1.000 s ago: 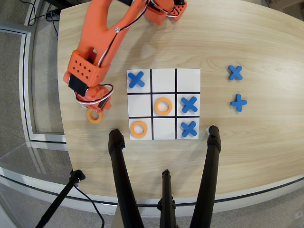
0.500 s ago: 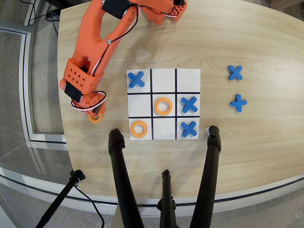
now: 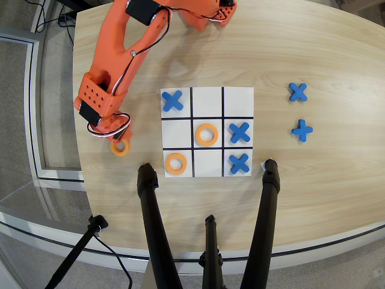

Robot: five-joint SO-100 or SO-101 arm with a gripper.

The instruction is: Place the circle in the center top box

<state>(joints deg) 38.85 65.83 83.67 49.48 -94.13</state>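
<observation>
In the overhead view, the orange arm (image 3: 123, 54) reached from the top edge of the picture down the left side of the wooden tabletop (image 3: 313, 54), ending with its jaws (image 3: 116, 137) directly above the circle (image 3: 120, 147), an orange ring that lay flat on the bare wood to the left of the board (image 3: 207, 105). The upper edge of that ring was covered by the arm's tip; whether the jaws touched it could not be determined, and it could not be told whether they stood open or closed, as the wrist housing hid them from above. The board, white with black lines, lay near the middle of the tabletop. The center top box (image 3: 207, 163), the middle cell of the row nearest the black tripod legs (image 3: 156, 235), was unoccupied. A second orange ring (image 3: 207, 134) sat in the board's central cell, and a third orange ring (image 3: 175, 164) sat in the cell to the left of the center top box. Blue crosses occupied three cells: one blue cross (image 3: 172, 100) in the far left corner cell, one (image 3: 239, 132) in the right cell of the middle row, and one (image 3: 239, 163) in the cell to the right of the center top box. Two spare blue crosses (image 3: 298, 91) (image 3: 302, 130) lay on the wood well apart from the board's right edge.
</observation>
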